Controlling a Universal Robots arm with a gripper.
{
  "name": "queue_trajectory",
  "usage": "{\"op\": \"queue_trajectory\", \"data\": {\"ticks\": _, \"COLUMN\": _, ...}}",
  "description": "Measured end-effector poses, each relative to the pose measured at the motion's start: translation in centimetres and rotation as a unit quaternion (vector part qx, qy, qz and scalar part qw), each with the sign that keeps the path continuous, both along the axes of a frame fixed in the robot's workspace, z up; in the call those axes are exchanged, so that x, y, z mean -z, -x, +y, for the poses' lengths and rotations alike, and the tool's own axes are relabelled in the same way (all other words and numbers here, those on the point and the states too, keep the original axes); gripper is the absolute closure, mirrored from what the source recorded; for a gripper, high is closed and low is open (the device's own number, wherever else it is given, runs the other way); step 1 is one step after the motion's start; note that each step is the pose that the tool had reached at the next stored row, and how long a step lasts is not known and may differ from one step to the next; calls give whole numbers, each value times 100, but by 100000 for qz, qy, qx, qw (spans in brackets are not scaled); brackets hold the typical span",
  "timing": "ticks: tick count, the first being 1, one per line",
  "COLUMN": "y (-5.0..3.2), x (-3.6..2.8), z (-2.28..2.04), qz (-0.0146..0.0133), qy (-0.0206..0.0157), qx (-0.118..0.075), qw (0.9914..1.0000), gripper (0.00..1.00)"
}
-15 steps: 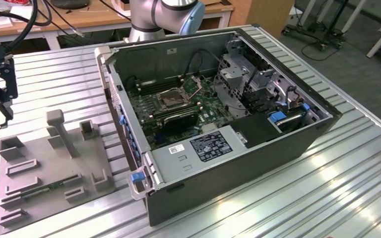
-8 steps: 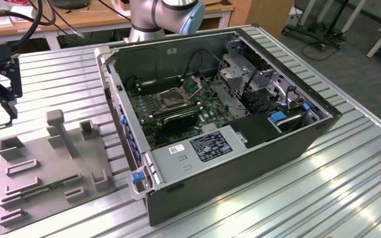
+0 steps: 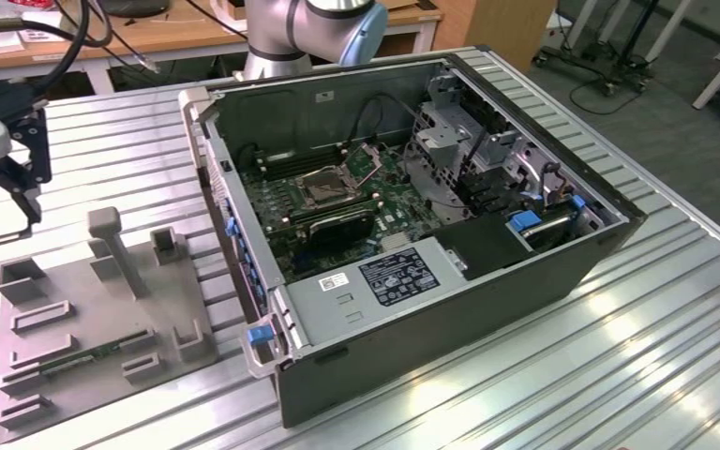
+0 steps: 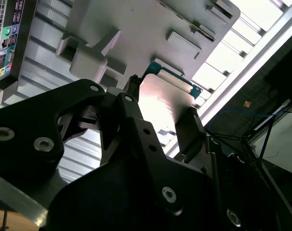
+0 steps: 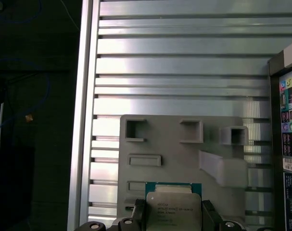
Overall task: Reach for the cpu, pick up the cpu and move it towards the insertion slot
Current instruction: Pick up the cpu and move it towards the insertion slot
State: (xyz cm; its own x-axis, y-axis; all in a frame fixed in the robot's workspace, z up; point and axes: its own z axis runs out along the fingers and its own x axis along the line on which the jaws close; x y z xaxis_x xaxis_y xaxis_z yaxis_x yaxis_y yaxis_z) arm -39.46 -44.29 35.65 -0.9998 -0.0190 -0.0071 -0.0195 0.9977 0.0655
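End effector gripping the cpu over the parts tray, well apart from the insertion slot.

In both wrist views the end effector is clamping its two fingers on opposite edges of the cpu, which is hanging above the grey parts tray on the counter. The insertion slot is sitting inside the open computer case, toward the exterior view's right. Risk, as judged: the hold is bearing on thin edges alone, so a jolt could be tilting or dropping the chip. The case wall is also standing between chip and socket — a low path could be striking it. The chip's underside is lying hidden, and how deep the fingers are seating on its edges is hard to tell.
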Motion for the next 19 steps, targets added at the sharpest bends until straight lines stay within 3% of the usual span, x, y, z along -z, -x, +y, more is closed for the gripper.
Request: {"op": "queue_trajectory", "data": {"ticks": 19, "y": -54, "x": -6, "z": 0, "qz": 5, "qy": 3, "qx": 3, "qw": 100000, "gripper": 46}}
